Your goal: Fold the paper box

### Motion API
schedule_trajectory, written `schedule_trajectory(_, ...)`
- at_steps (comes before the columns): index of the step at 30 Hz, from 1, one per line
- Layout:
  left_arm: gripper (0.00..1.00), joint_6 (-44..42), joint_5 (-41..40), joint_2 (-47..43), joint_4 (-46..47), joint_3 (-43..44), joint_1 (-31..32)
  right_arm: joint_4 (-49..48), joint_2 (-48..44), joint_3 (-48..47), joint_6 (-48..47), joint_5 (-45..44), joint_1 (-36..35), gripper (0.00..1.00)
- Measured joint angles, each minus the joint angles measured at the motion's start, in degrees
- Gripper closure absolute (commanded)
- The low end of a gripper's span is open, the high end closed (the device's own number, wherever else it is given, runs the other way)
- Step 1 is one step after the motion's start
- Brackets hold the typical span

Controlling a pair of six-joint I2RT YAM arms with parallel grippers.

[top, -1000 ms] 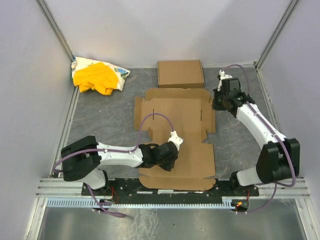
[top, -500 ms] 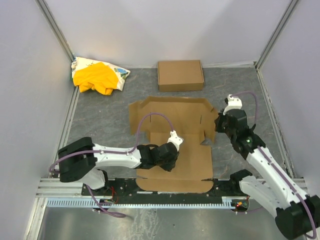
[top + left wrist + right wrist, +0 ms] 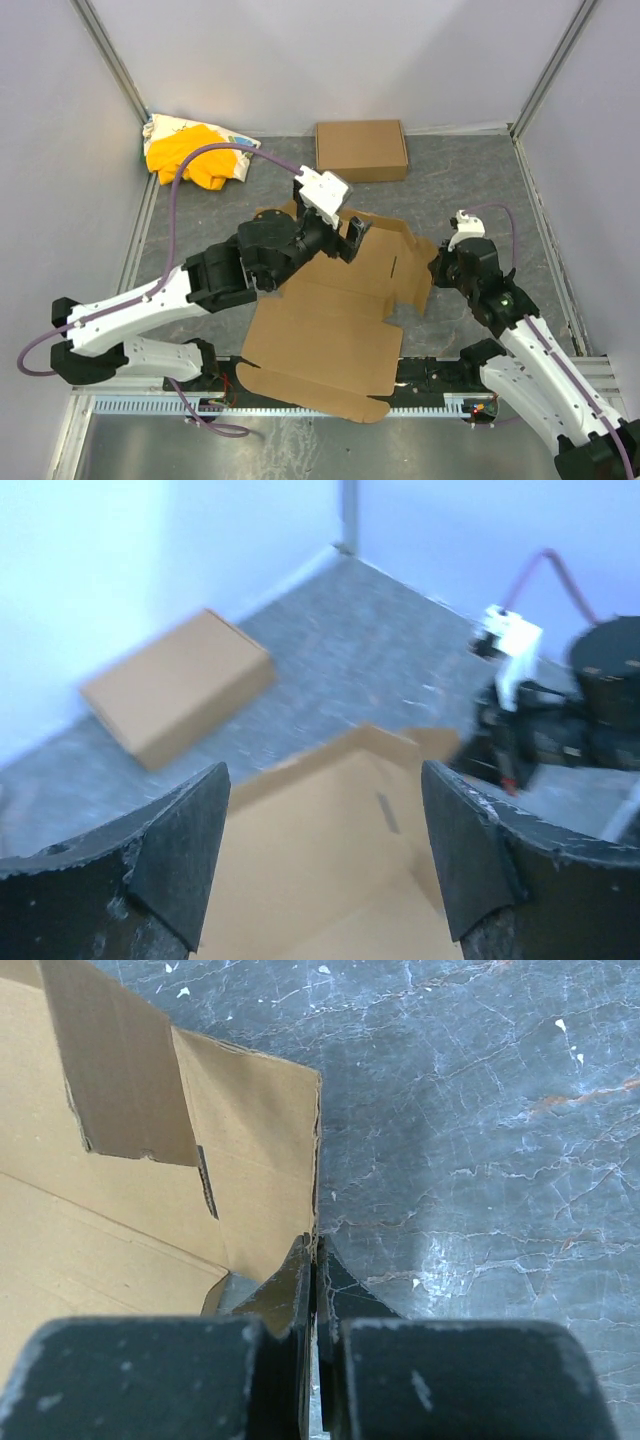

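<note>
**Paper box askew on the grey table, right hand pinching its edge**

We can read no writing. The paper box (image 3: pixel 330 320) is plain brown, as is the shallow carton (image 3: pixel 361 150) by the back wall. The print on the white part of the yellow cloth bundle (image 3: pixel 195 152) is too small to make out.

The table (image 3: pixel 480 190) has a grey marbled top, walled by pale panels (image 3: pixel 330 60) that meet at metal corner posts (image 3: pixel 110 60).

The box lies as a wide creased sheet, turned askew in the middle. Its near edge juts out over the front rail (image 3: pixel 130 375) between the arm bases, and its far right flap stands up.

The right gripper (image 3: pixel 312 1255) is pressed together on the sheet's right edge. The left gripper (image 3: pixel 322 790) hangs over the far left part with its fingers wide apart and nothing between them.

Bare table shows on the right, and at the back between sheet and carton.
</note>
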State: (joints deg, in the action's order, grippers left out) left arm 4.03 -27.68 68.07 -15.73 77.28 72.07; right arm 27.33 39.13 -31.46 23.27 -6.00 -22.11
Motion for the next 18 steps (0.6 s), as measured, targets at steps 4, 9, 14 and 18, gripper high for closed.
schedule_trajectory(4,0.09,-16.0,-5.4,1.6,0.9,1.2,-0.1,1.4,-2.1,0.0,-0.8,0.5,0.0,0.98)
schedule_trajectory(9,0.09,-29.2,1.5,6.1,-0.9,-7.0,-5.1,2.1,-2.9,0.0,-1.9,1.3,0.0,0.98)
schedule_trajectory(14,0.09,-33.7,15.3,8.8,-3.6,-9.6,-19.8,2.1,-3.1,0.0,-2.6,2.8,-0.1,0.98)
schedule_trajectory(18,0.09,-37.3,22.2,9.4,-1.4,-9.4,-26.0,2.2,-3.9,0.0,-3.0,3.7,-0.1,0.98)
